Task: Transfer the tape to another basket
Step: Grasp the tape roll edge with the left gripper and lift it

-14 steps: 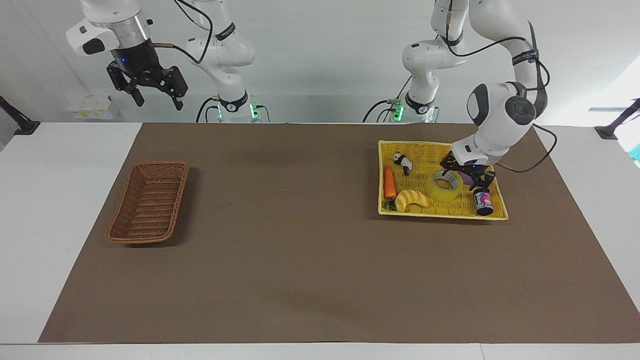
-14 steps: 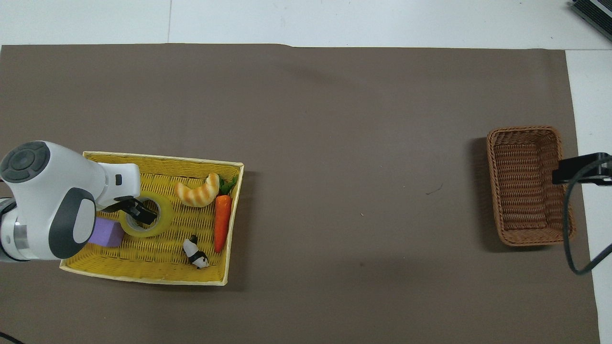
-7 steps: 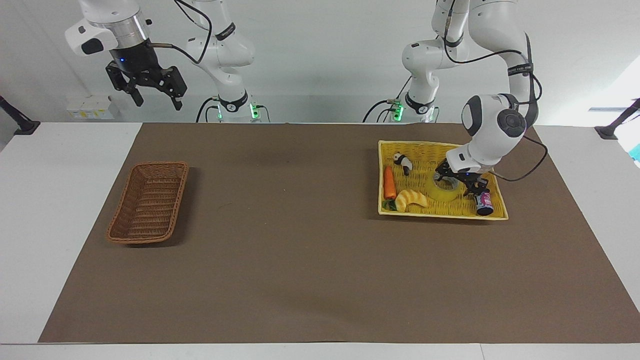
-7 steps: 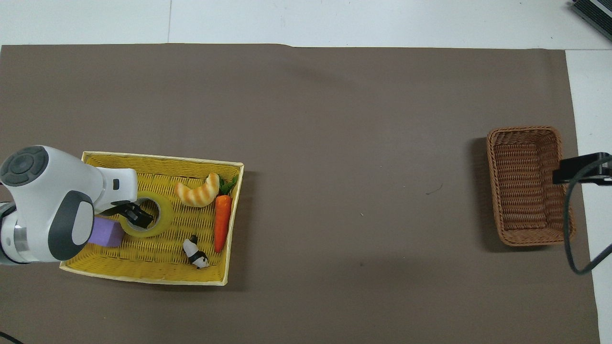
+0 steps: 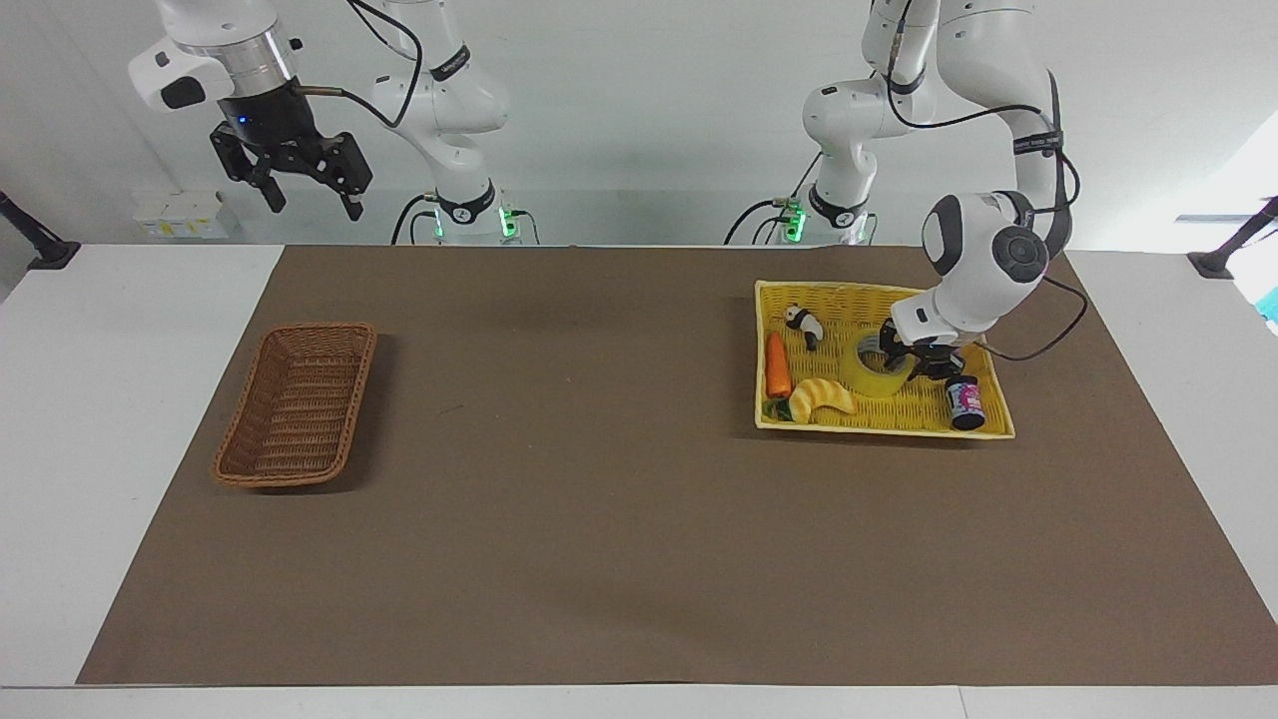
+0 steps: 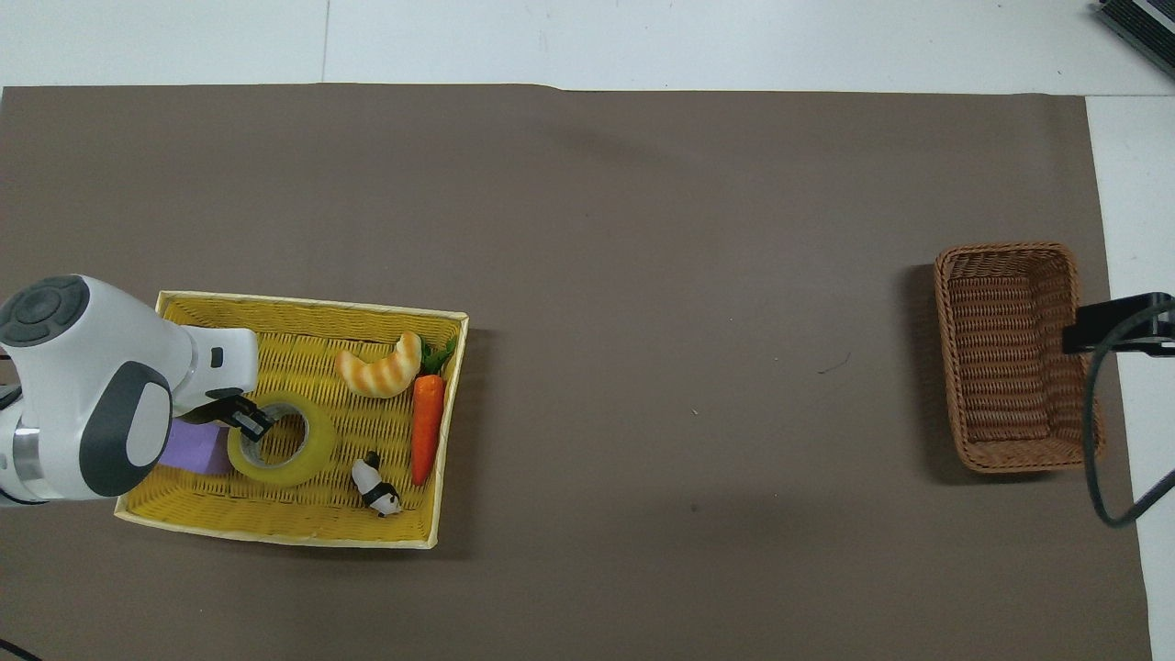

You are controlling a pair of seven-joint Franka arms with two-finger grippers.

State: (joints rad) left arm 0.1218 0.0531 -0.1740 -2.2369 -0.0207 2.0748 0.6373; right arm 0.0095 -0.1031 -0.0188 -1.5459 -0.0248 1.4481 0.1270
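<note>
The yellow tape (image 5: 877,380) (image 6: 310,452) lies in the bright yellow tray (image 5: 879,427) (image 6: 275,534) at the left arm's end of the table. My left gripper (image 5: 905,361) (image 6: 246,424) is down in the tray, shut on the roll's wall, one finger inside the core and the other outside. The brown wicker basket (image 5: 318,327) (image 6: 1005,248) stands empty at the right arm's end of the table. High above that end hangs my right gripper (image 5: 305,190) (image 6: 1111,335), open and holding nothing; that arm waits.
Sharing the tray with the tape are a carrot (image 5: 778,365) (image 6: 426,427), a croissant (image 5: 824,396) (image 6: 381,369), a small panda figure (image 5: 802,325) (image 6: 374,487), a purple block (image 6: 188,450) and a small dark bottle (image 5: 964,402). A brown mat (image 5: 599,479) covers the table between tray and basket.
My left gripper has come down onto the tape and shut on its wall. The roll has shifted slightly toward the robots. The right arm has barely moved.
</note>
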